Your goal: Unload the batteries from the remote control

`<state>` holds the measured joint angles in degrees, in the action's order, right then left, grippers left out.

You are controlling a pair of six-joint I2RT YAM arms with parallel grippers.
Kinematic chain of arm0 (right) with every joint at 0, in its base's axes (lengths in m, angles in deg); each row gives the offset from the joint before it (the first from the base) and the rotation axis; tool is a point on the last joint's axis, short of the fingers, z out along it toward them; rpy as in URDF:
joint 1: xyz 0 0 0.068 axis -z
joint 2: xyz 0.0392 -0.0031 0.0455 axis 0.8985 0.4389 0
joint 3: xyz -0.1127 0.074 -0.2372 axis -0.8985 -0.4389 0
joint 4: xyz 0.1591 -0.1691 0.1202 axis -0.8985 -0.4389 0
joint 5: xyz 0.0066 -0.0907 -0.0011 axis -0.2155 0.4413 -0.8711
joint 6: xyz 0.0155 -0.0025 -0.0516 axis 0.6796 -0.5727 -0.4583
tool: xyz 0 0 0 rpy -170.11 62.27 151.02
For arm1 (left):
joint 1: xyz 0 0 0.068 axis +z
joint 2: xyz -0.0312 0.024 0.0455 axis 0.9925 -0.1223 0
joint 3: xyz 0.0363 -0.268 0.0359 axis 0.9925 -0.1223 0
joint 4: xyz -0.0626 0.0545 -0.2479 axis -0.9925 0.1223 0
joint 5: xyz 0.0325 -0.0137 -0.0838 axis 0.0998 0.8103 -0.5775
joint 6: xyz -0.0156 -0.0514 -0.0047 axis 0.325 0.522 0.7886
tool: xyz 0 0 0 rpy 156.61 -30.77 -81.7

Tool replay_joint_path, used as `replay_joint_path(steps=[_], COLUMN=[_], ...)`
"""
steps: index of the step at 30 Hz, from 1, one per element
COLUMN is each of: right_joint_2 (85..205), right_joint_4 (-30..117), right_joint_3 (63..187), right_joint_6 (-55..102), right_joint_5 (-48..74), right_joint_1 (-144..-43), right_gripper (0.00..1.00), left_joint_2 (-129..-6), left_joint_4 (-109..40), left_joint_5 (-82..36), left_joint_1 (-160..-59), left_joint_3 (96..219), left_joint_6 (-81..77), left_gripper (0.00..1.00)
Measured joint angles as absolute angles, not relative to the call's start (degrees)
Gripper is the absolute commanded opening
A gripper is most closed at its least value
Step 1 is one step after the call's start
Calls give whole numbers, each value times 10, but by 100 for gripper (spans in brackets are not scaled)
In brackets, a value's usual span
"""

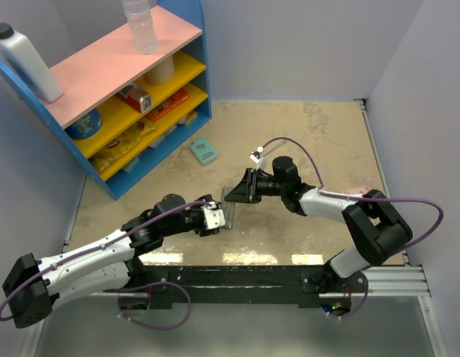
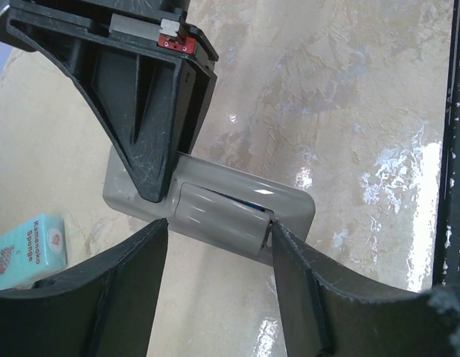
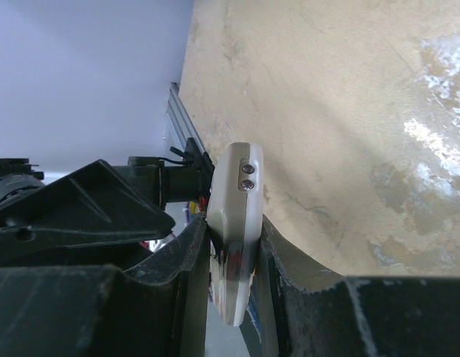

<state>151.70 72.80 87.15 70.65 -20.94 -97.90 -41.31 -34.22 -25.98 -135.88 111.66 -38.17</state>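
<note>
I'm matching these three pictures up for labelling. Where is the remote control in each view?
Top external: the remote control is at centre, between the two arms' tips, held by the right gripper.
Left wrist: remote control across the centre, just above the left gripper.
Right wrist: remote control end-on, lower centre, clamped in the jaws.
Shared landmark: the right gripper, clamped on the remote control in all three.

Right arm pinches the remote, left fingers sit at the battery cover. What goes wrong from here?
1. The right gripper holds the remote control by its broad faces; a tug from the left gripper may twist it loose.
2. Blue shows at the edge of the cover: the batteries may drop onto the table and roll.
</note>
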Motion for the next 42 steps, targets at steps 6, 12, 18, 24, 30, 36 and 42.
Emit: replay_joint_path(steps=[6, 12, 18, 24, 30, 36, 42], right_joint_2=[1533, 1533, 1544, 1606, 1658, 1663, 1663], right_joint_4=[715, 705, 683, 641, 565, 514, 507], right_joint_3=[871, 871, 880, 935, 992, 1022, 1014], right_joint_6=[702, 695, 684, 655, 590, 547, 521], right_joint_5=[-204, -198, -184, -170, -117, -87, -87], right_joint_1=[-977, -976, -969, -962, -957, -954, -954], right_gripper=[0, 0, 0, 0, 0, 0, 0], left_joint_2=[-413, -412, -443, -502, -519, -521, -478], left_joint_4=[-342, -343, -357, -356, -356, -356, -357], left_joint_5=[-252, -248, -230, -185, -150, -127, -120], left_joint_1=[-1359, -1359, -1359, -1357, -1355, -1355, -1355], left_joint_3=[1117, 1117, 1117, 1117, 1117, 1117, 1117], left_joint_6=[-382, -382, -376, -364, -351, -342, -336], left_gripper=[62, 62, 62, 63, 63, 68, 72])
